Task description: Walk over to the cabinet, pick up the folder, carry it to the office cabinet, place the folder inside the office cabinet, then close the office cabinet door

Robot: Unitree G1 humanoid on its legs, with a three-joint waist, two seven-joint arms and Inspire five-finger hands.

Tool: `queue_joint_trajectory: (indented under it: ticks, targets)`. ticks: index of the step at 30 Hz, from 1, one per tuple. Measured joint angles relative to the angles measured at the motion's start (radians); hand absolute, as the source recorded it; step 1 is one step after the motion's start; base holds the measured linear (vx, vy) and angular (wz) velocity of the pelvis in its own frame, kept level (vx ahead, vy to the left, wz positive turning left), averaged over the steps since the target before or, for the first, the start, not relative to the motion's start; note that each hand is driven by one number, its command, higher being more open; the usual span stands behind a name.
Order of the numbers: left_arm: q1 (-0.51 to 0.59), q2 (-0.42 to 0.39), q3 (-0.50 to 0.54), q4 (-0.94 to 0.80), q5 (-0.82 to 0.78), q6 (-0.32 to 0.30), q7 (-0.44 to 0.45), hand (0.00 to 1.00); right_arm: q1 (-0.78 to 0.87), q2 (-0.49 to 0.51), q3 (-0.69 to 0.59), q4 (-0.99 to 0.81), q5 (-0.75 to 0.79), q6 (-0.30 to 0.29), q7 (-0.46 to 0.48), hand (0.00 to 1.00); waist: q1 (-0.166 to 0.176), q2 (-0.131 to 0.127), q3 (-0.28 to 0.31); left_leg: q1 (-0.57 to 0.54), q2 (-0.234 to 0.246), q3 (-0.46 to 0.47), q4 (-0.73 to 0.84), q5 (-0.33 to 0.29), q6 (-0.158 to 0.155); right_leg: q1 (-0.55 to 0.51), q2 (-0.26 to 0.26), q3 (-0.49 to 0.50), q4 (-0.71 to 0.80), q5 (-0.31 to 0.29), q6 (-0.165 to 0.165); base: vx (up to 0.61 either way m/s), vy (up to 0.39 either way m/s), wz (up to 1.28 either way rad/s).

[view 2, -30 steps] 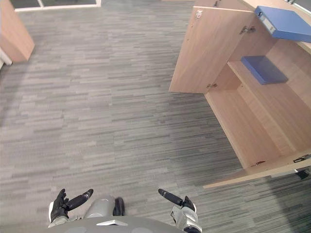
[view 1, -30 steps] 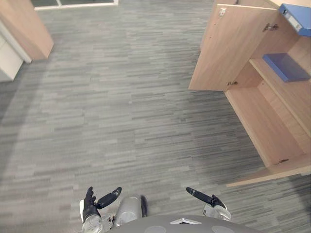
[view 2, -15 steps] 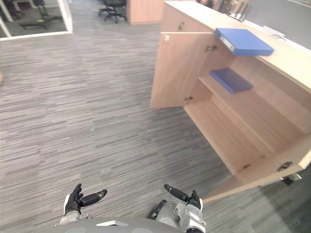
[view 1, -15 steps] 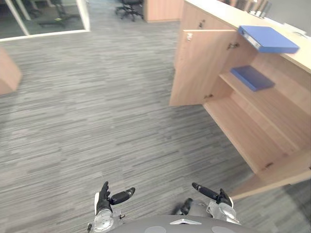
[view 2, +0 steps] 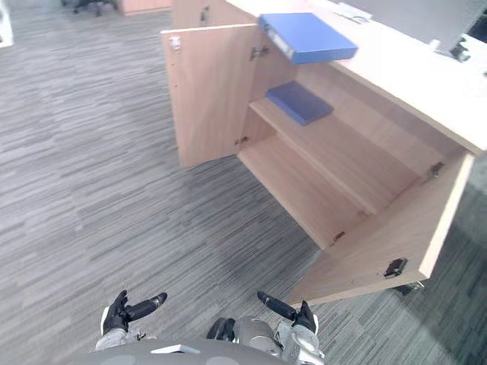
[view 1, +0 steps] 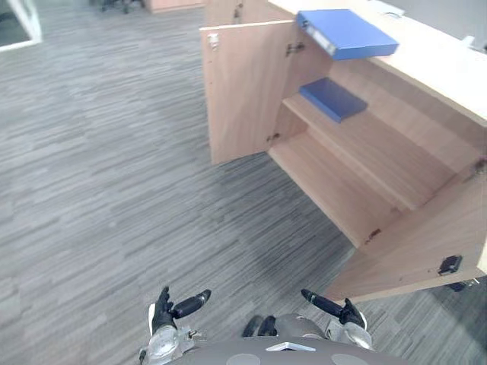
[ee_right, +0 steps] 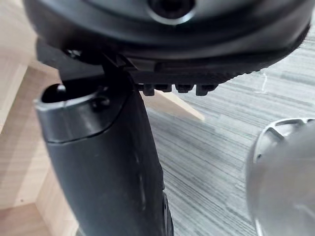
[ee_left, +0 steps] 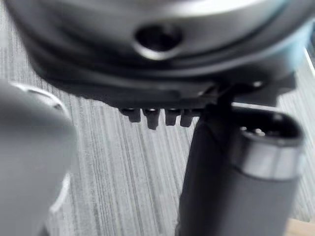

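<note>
Left eye view: a blue folder (view 1: 346, 33) is lying flat on the counter (view 1: 434, 65) that tops the cabinet (view 1: 327, 182), and a second blue folder (view 1: 332, 99) is resting on the shelf (view 1: 365, 144) inside. The left door (view 1: 243, 91) is standing wide open. The left hand (view 1: 163, 315) and the right hand (view 1: 335, 308) are hanging low over the grey floor (view 1: 114, 190), well apart from the cabinet, each with fingers spread and holding nothing.

Right eye view: the right door (view 2: 380, 243) is also standing open, swung out toward the robot, and both folders are lying as described.

Left wrist view: the left hand's fingers (ee_left: 157, 117) are reaching out straight beside the thumb, with bare floor beyond them.

Right wrist view: the right hand's fingers (ee_right: 177, 88) are likewise relaxed and empty, with pale cabinet wood showing beside the thumb.

Judged progress: the approach appears to be nearing its end, while the pickup, carrying, placing and door closing are all remaining to be done
</note>
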Motion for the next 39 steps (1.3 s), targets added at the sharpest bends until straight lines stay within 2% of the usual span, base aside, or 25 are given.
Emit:
queue_joint_trajectory:
  ticks: [2, 4, 7, 9, 11, 12, 13, 14, 15, 17, 19, 21, 22, 24, 25, 26, 27, 29, 30, 31, 33, 35, 37, 38, 39]
  targets:
    - [0.000, 0.000, 0.017, -0.024, -0.031, 0.000, 0.025, 1.00, 0.006, 0.001, 0.029, 0.001, 0.001, 0.005, -0.011, 1.00, 0.017, -0.018, 0.007, -0.104, -0.013, -0.016, 0.070, -0.002, 0.004, 0.053, 0.020, 0.072, -0.041, -0.003, -0.008, 0.23, -0.021, -0.96]
    - [0.001, 0.001, 0.016, -0.052, -0.033, -0.004, 0.043, 1.00, 0.007, 0.002, 0.062, 0.002, 0.007, 0.006, -0.018, 1.00, 0.035, -0.036, 0.009, -0.188, -0.052, -0.052, 0.005, -0.005, 0.008, 0.103, 0.021, 0.146, -0.087, 0.008, 0.011, 0.20, 0.022, -1.00]
    - [0.004, 0.007, 0.016, -0.069, -0.037, -0.008, 0.048, 1.00, -0.005, 0.002, 0.109, 0.002, 0.010, 0.006, -0.019, 1.00, 0.048, -0.044, 0.010, -0.262, -0.111, -0.156, -0.213, -0.004, 0.006, 0.153, 0.018, 0.246, -0.140, 0.028, 0.047, 0.26, 0.132, -1.03]
    - [0.001, 0.008, 0.016, -0.069, -0.037, -0.008, 0.047, 1.00, -0.016, 0.006, 0.156, 0.002, 0.009, 0.006, -0.017, 1.00, 0.054, -0.051, 0.012, -0.281, -0.180, -0.297, -0.421, 0.018, -0.026, 0.180, -0.005, 0.327, -0.158, 0.033, 0.081, 0.36, 0.248, -1.04]
    - [-0.001, 0.007, 0.016, -0.067, -0.037, -0.007, 0.038, 1.00, -0.027, 0.013, 0.182, 0.009, 0.008, 0.006, -0.013, 1.00, 0.062, -0.052, 0.014, -0.285, -0.219, -0.405, -0.570, 0.070, -0.041, 0.201, -0.037, 0.403, -0.163, 0.032, 0.127, 0.37, 0.325, -1.13]
    - [-0.002, 0.007, 0.015, -0.064, -0.037, -0.006, 0.030, 1.00, -0.029, 0.019, 0.181, 0.014, 0.008, 0.006, -0.011, 1.00, 0.065, -0.040, 0.007, -0.279, -0.224, -0.440, -0.635, 0.155, -0.062, 0.213, -0.051, 0.431, -0.170, 0.029, 0.163, 0.37, 0.381, -1.00]
    - [-0.001, 0.005, 0.015, -0.062, -0.037, -0.006, 0.029, 1.00, -0.027, 0.022, 0.179, 0.017, 0.008, 0.006, -0.010, 1.00, 0.070, -0.032, 0.002, -0.262, -0.225, -0.430, -0.644, 0.227, -0.080, 0.217, -0.061, 0.451, -0.174, 0.027, 0.180, 0.39, 0.513, -0.95]
    - [-0.008, 0.006, 0.033, -0.050, -0.036, -0.005, 0.030, 1.00, -0.029, 0.031, 0.187, 0.036, 0.010, 0.014, -0.006, 1.00, 0.078, -0.060, -0.005, -0.249, -0.239, -0.374, -0.630, 0.235, -0.076, 0.218, -0.098, 0.487, -0.178, 0.039, 0.221, 0.36, 0.514, -0.95]
    - [-0.010, 0.005, 0.042, -0.050, -0.036, -0.008, 0.034, 1.00, -0.032, 0.031, 0.199, 0.038, 0.008, 0.024, 0.014, 1.00, 0.081, -0.060, -0.008, -0.247, -0.240, -0.326, -0.611, 0.205, -0.050, 0.202, -0.127, 0.487, -0.173, 0.068, 0.268, 0.34, 0.517, -0.97]
    - [-0.013, 0.003, 0.056, -0.043, -0.037, -0.008, 0.031, 1.00, -0.033, 0.031, 0.192, 0.036, 0.009, 0.025, 0.020, 1.00, 0.098, -0.078, -0.019, -0.223, -0.257, -0.242, -0.600, 0.188, -0.025, 0.185, -0.194, 0.476, -0.150, 0.106, 0.293, 0.23, 0.401, -0.90]
    - [-0.018, 0.005, 0.073, -0.012, -0.044, -0.023, 0.031, 1.00, -0.036, 0.035, 0.169, 0.032, 0.009, 0.024, 0.025, 1.00, 0.100, -0.085, -0.024, -0.171, -0.298, -0.195, -0.631, 0.180, -0.001, 0.175, -0.246, 0.495, -0.153, 0.144, 0.283, 0.15, 0.322, -0.91]
    - [-0.019, 0.006, 0.088, 0.025, -0.077, -0.025, 0.034, 1.00, -0.036, 0.038, 0.128, 0.047, 0.009, 0.024, 0.027, 1.00, 0.098, -0.093, -0.043, -0.095, -0.362, -0.187, -0.721, 0.189, 0.024, 0.154, -0.304, 0.518, -0.122, 0.148, 0.278, 0.08, 0.191, -0.77]
    - [-0.020, 0.003, 0.094, 0.044, -0.097, -0.022, 0.039, 1.00, -0.032, 0.037, 0.103, 0.057, 0.010, 0.025, 0.026, 1.00, 0.081, -0.081, -0.046, -0.054, -0.398, -0.184, -0.774, 0.199, 0.043, 0.119, -0.340, 0.524, -0.046, 0.153, 0.268, 0.04, 0.205, -0.36]
    - [-0.018, 0.002, 0.095, 0.063, -0.112, -0.018, 0.052, 1.00, -0.032, 0.017, 0.095, 0.042, 0.024, 0.022, 0.021, 1.00, 0.060, -0.073, -0.044, -0.002, -0.441, -0.178, -0.838, 0.200, 0.057, 0.032, -0.393, 0.517, 0.138, 0.179, 0.189, 0.02, 0.206, -0.17]
    - [-0.012, 0.002, 0.100, 0.066, -0.114, -0.014, 0.064, 1.00, -0.031, 0.006, 0.096, 0.040, 0.032, 0.023, 0.020, 1.00, 0.046, -0.071, -0.045, 0.046, -0.465, -0.177, -0.876, 0.197, 0.063, 0.000, -0.432, 0.483, 0.235, 0.216, 0.126, 0.05, 0.171, -0.13]
    - [-0.004, -0.003, 0.105, 0.063, -0.112, -0.013, 0.072, 1.00, -0.029, 0.001, 0.109, 0.039, 0.030, 0.025, 0.015, 1.00, 0.039, -0.065, -0.045, 0.076, -0.474, -0.176, -0.902, 0.197, 0.063, -0.008, -0.453, 0.460, 0.274, 0.247, 0.106, 0.07, 0.180, -0.27]
    - [0.019, 0.005, 0.106, 0.045, -0.096, -0.006, 0.079, 1.00, -0.017, 0.000, 0.138, 0.016, -0.010, 0.024, 0.004, 1.00, 0.038, -0.067, -0.050, 0.115, -0.475, -0.172, -0.931, 0.195, 0.066, -0.019, -0.469, 0.432, 0.315, 0.283, 0.124, 0.08, 0.127, -0.24]
    - [0.041, 0.009, 0.105, 0.013, -0.092, 0.005, 0.089, 1.00, 0.000, 0.006, 0.165, -0.017, -0.069, 0.024, 0.003, 1.00, 0.037, -0.065, -0.050, 0.132, -0.465, -0.164, -0.946, 0.192, 0.071, -0.053, -0.463, 0.392, 0.363, 0.270, 0.135, 0.11, 0.050, -0.39]
    - [0.043, 0.009, 0.097, -0.010, -0.075, 0.009, 0.094, 1.00, 0.003, 0.016, 0.177, -0.048, -0.105, 0.024, 0.010, 1.00, 0.036, -0.071, -0.031, 0.135, -0.443, -0.166, -0.942, 0.186, 0.083, -0.092, -0.439, 0.321, 0.399, 0.188, 0.153, 0.12, -0.011, -0.36]
    - [0.043, 0.009, 0.092, -0.015, -0.072, 0.009, 0.094, 1.00, 0.003, 0.018, 0.178, -0.053, -0.111, 0.024, 0.011, 1.00, 0.035, -0.071, -0.027, 0.135, -0.436, -0.167, -0.941, 0.185, 0.084, -0.096, -0.433, 0.301, 0.403, 0.174, 0.154, 0.12, -0.067, -0.21]
    - [0.033, 0.008, 0.037, -0.064, -0.066, 0.018, 0.082, 1.00, -0.001, 0.028, 0.185, -0.083, -0.121, 0.024, 0.020, 1.00, 0.035, -0.075, 0.008, 0.173, -0.394, -0.175, -0.938, 0.162, 0.075, -0.128, -0.376, 0.153, 0.377, 0.107, 0.167, 0.19, -0.143, 0.00]
    - [0.020, 0.007, 0.004, -0.067, -0.066, 0.017, 0.068, 1.00, -0.002, 0.028, 0.186, -0.087, -0.121, 0.024, 0.027, 1.00, 0.035, -0.077, 0.015, 0.190, -0.376, -0.181, -0.917, 0.134, 0.064, -0.134, -0.349, 0.107, 0.299, 0.111, 0.173, 0.24, -0.174, 0.17]
    - [0.005, 0.015, -0.014, -0.079, -0.058, 0.018, 0.044, 1.00, -0.002, 0.032, 0.196, -0.076, -0.121, 0.026, 0.031, 1.00, 0.035, -0.104, 0.028, 0.217, -0.384, -0.200, -0.886, 0.102, 0.033, -0.114, -0.327, 0.111, 0.104, 0.166, 0.182, 0.31, -0.226, 0.29]
    - [-0.014, 0.016, -0.023, -0.067, -0.050, 0.022, 0.033, 1.00, -0.007, 0.023, 0.191, -0.068, -0.128, 0.026, 0.033, 1.00, 0.039, -0.099, 0.035, 0.222, -0.372, -0.227, -0.860, 0.074, 0.018, -0.087, -0.310, 0.092, 0.089, 0.164, 0.110, 0.27, -0.173, 0.36]
    - [-0.022, 0.006, -0.059, -0.080, -0.016, 0.021, 0.025, 1.00, -0.011, 0.017, 0.179, -0.073, -0.129, 0.025, 0.030, 1.00, 0.032, -0.070, 0.044, 0.208, -0.350, -0.266, -0.855, 0.075, 0.018, -0.084, -0.286, 0.087, 0.086, 0.160, 0.103, 0.37, -0.244, 0.34]
